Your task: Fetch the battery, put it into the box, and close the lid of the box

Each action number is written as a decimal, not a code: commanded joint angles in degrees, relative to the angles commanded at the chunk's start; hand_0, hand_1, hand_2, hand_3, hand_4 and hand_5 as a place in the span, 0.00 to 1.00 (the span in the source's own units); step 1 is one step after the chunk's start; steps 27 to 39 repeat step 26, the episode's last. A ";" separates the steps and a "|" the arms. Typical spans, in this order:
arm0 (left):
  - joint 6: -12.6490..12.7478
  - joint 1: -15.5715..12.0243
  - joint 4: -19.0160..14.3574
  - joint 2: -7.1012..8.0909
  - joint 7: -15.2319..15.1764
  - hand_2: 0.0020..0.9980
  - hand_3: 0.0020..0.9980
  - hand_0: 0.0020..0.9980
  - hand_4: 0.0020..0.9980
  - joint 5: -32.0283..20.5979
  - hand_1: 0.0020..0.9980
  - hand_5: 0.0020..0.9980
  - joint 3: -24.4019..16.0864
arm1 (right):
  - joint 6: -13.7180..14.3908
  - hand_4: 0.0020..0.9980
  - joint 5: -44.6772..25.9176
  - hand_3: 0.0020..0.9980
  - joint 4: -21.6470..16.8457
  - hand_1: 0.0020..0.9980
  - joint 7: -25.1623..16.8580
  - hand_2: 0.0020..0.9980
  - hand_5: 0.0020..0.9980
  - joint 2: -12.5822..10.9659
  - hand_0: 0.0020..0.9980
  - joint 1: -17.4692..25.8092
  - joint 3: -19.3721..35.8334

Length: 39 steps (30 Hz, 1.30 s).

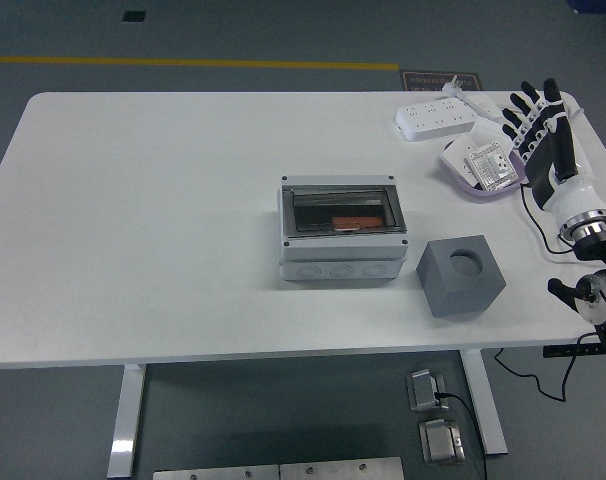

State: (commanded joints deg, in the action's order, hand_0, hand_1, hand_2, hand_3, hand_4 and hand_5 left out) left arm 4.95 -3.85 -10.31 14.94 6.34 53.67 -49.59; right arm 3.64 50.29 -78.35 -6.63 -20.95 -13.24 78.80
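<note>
The right hand (543, 135) is held with fingers spread, empty, beside the tray (480, 170) at the far right of the worktop (163, 220). The box (341, 234) sits mid-worktop. No battery can be identified with certainty. The hand should be lowered slowly over the tray.

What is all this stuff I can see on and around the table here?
table: one, white, fills the middle of the view
box: one, light grey with a clear lid, table centre; something orange-brown shows inside
block: one, dark grey, round hollow on top, right of the box
power strip: one, white, far right corner
tray: one, pale, holding a small packet, near the power strip
floor sockets: two, metal, under the table
right hand: one, black and white, fingers spread, at the table's right edge
</note>
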 joint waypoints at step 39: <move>0.44 0.06 0.00 -0.28 -0.22 0.52 0.52 0.43 0.10 0.32 0.56 0.00 -0.31 | 1.55 0.94 2.31 0.86 -2.19 0.72 -3.27 0.77 0.64 -0.20 0.79 0.19 1.06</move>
